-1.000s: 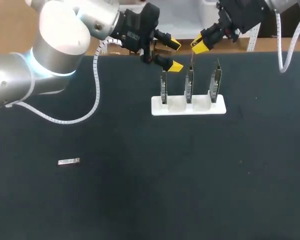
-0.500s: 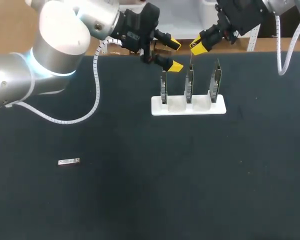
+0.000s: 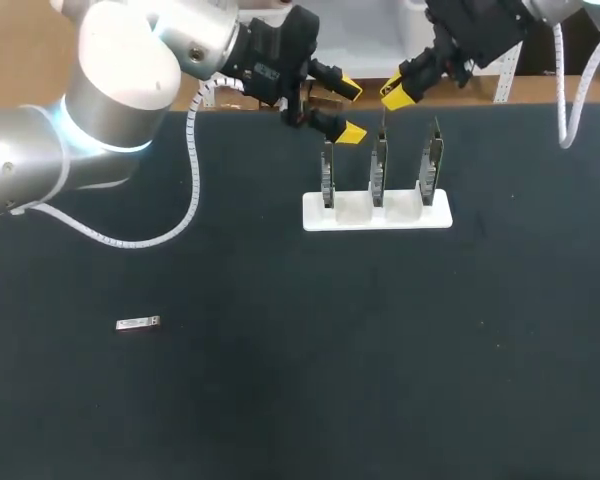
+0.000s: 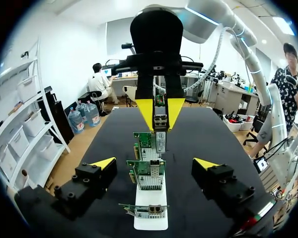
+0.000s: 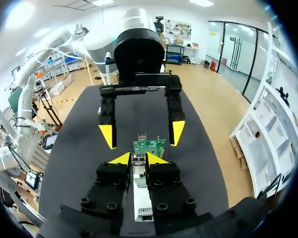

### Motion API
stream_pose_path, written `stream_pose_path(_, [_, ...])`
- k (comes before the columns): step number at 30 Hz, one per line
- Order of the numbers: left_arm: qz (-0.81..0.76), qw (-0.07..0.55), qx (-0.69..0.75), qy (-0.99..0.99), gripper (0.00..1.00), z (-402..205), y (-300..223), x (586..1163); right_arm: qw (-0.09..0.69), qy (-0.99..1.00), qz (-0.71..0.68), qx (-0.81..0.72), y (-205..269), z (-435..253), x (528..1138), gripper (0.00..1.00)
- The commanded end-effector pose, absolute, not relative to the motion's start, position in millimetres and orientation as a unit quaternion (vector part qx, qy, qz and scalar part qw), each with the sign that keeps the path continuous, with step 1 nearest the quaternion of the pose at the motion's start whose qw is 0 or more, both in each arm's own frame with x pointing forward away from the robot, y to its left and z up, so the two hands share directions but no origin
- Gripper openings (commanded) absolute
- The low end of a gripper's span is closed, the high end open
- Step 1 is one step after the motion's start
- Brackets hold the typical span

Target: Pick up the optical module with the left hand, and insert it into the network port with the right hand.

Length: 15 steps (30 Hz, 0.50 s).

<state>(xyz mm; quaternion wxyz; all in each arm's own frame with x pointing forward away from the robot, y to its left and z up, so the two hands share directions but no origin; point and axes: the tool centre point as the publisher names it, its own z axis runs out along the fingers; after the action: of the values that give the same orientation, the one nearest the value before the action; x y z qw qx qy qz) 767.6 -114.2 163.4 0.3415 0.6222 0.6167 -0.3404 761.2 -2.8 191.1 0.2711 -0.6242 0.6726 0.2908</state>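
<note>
A small silver optical module (image 4: 160, 119) is held between the yellow tips of my right gripper (image 3: 398, 94), which is shut on it. The right wrist view shows the same module (image 5: 137, 159) pinched in that gripper (image 5: 137, 158). It hangs just above the row of green network cards (image 4: 150, 174) standing in a white holder (image 3: 377, 213). My left gripper (image 3: 350, 111) hovers open and empty at the left end of the row, in line with the cards, its fingertips (image 4: 103, 162) wide apart. A second module (image 3: 137, 323) lies flat on the black table at the left.
The holder carries three upright cards (image 3: 378, 170) near the table's back edge. The black tabletop (image 3: 310, 380) stretches out in front of it, bare but for the loose module.
My right gripper has held still with the module in it. The left arm has not moved.
</note>
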Motion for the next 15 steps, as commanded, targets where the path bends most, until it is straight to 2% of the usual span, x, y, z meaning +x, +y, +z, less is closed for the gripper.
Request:
stream_pose_path(1, [-0.340, 0.343, 0.622, 0.616, 1.00, 162.8, -113.6, 766.8, 0.280, 0.671, 0.291, -0.622, -3.6, 189.4, 759.4, 0.00])
stream_pose_path(15, [-0.340, 0.343, 0.622, 0.616, 1.00, 162.8, -113.6, 766.8, 0.269, 0.659, 0.310, -0.630, -1.8, 175.8, 769.6, 0.00])
